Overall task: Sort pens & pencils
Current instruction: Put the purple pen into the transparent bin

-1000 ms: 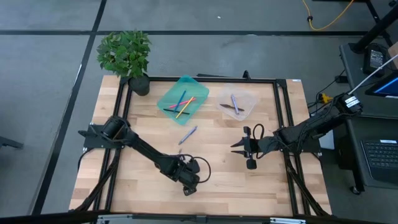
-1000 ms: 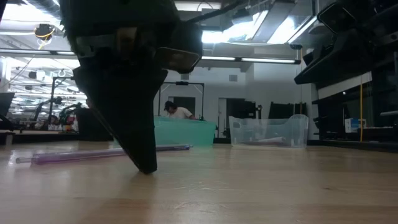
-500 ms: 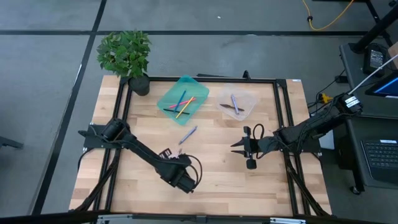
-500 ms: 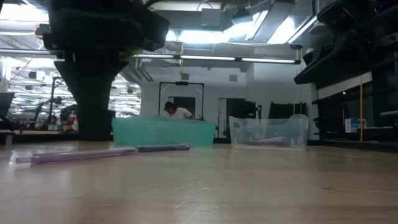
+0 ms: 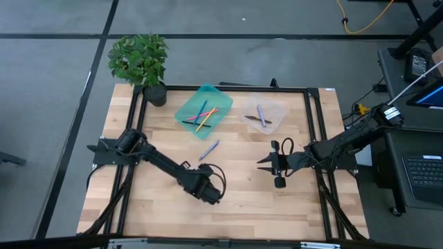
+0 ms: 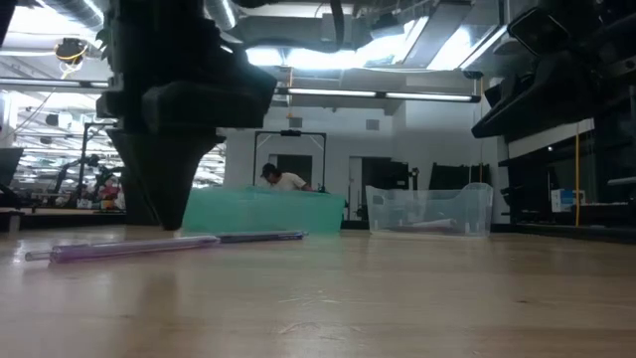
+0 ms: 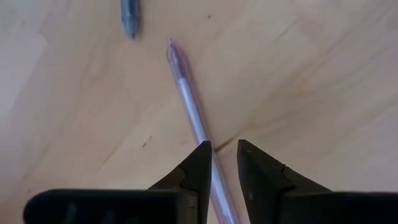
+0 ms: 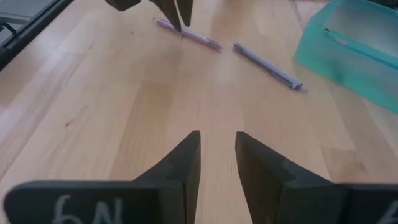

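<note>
Wooden table (image 5: 138,207) boards carry two trays near the far edge: a green tray (image 5: 187,109) with pink, yellow and blue sticks (image 5: 202,116) crossed inside it, and a clear tray (image 5: 277,111) with a lavender stick (image 5: 261,115) and a dark one (image 5: 257,122). Their tips are too small to make out from above.

Two more lavender pens lie loose on the wood. One lavender pen (image 5: 209,149) sits just in front of the green tray. The other pen (image 7: 189,106) lies right under the left gripper (image 7: 224,155), and from above the arm hides it. In the left wrist view its near end runs down between the two fingers and is cut off behind them. The fingers stand a little apart, one on each side of the pen, not squeezing it. A blue-grey tip (image 7: 130,17) shows beyond, mostly cut off.

The right gripper (image 5: 266,164) waits over the right middle of the table, fingers slightly apart and holding nothing.

In the low view a person (image 6: 283,179) shows far behind, small and blurry. A plant (image 5: 138,59) stands at the far left corner.
</note>
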{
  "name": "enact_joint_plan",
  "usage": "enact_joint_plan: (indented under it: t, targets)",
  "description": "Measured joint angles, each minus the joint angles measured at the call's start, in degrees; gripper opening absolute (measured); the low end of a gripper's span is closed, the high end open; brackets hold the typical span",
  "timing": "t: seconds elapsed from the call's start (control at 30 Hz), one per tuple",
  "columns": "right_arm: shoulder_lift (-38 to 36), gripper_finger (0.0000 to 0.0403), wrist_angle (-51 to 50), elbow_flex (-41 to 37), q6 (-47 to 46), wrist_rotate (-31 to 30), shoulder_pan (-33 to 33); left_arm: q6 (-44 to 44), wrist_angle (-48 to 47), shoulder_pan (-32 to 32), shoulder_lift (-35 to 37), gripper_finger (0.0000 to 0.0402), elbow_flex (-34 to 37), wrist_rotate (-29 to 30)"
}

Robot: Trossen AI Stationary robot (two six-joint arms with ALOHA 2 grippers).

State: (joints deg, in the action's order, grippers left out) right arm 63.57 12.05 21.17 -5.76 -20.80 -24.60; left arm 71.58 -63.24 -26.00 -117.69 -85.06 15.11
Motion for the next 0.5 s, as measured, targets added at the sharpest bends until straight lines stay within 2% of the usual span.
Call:
enact_joint_plan:
  t: [0.5]
  targets:
    - [0.0, 0.0102, -0.4, 0.0, 0.2, 3.0, 0.0, -3.0, -0.2, 1.7, 0.1, 0.0076, 0.0, -2.6]
